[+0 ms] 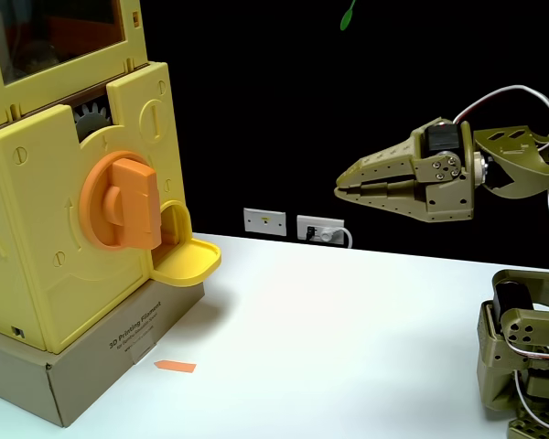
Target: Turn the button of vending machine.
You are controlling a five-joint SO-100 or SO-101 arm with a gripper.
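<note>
In the fixed view an olive gripper (340, 190), jaws pressed together, is held in the air well right of the orange button (121, 203) on the yellow machine (37, 238); unless spread first, the bar could be knocked, not gripped

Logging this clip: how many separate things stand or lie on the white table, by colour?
Yellow: 1, the vending machine
Brown: 1, the cardboard box under it
Orange: 1, the small marker
Olive: 1, the robot arm
Total: 4
</note>
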